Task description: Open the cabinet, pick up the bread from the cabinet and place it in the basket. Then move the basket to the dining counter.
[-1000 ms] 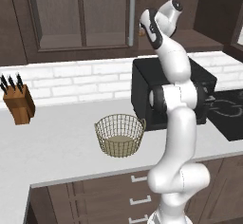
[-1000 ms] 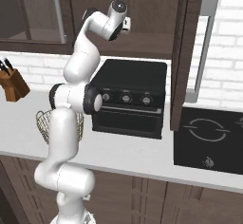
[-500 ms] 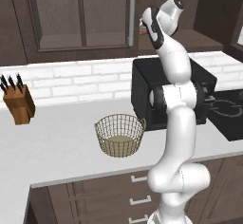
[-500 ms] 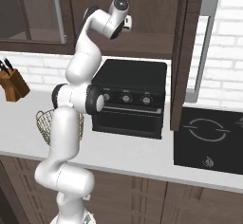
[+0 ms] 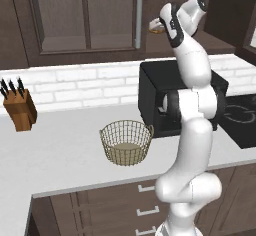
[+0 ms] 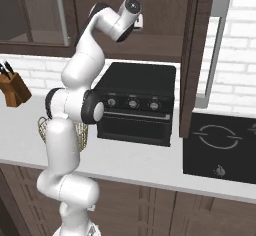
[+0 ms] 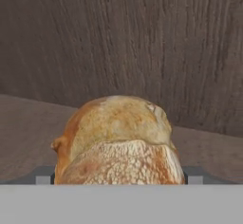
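hand view: the bread [image 7: 116,140] sits right at the bottom centre, close to the camera, golden-brown crust with a pale floury split along its near side; behind it dark wood-grain cabinet interior [image 7: 142,42]. the finger tips show on either side of the roll, but whether the gripper is closed on it i cannot tell. left base view: the arm is stretched upward, wrist bent into the open part of the cabinet [image 5: 85,20], and a small tan piece of the bread [image 5: 156,28] shows just beside the hand at shelf level, to the right of the vertical silver bar handle [image 5: 138,15]. the basket [image 5: 126,142] stands empty on the grey worktop [image 5: 60,155], in front of the black oven box [image 5: 165,97] and well below the bread. a knife block [image 5: 20,110] stands at the far left against the white brick. right base view: the hand is up in the cabinet opening above the oven [image 6: 137,102], the open door [image 6: 195,55] edge-on to its right; part of the basket [image 6: 45,128] peeks out behind the arm; a black hob [image 6: 220,145] lies at right.
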Tool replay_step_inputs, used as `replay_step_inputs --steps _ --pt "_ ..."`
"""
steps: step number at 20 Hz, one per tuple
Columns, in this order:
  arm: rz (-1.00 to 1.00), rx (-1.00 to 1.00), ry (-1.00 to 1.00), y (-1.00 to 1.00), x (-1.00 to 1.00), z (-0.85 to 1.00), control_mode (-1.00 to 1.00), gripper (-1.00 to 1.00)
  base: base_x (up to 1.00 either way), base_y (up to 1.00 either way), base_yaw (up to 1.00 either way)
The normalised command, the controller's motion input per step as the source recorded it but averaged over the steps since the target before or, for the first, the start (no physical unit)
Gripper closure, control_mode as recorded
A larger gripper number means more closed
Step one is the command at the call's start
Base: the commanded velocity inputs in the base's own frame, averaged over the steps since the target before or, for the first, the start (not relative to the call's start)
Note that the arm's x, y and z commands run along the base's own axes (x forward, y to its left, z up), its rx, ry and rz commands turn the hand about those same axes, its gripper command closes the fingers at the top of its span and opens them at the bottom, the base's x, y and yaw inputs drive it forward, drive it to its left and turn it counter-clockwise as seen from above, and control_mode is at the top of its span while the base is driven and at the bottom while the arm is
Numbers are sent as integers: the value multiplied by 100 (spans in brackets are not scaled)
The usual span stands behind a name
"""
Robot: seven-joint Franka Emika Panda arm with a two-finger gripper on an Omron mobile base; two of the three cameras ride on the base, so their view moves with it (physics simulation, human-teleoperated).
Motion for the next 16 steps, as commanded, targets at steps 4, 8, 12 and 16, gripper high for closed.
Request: replay_step_inputs --steps 4,8,12,16 --pt "-6 0 -15 0 -89 -3 -100 100 0 0 0" --pt "-11 0 -3 0 -99 4 -100 100 0 0 0" --pt "-15 0 0 0 -100 23 -100 100 0 0 0" --pt "-21 0 0 0 -100 33 -100 100 0 0 0"
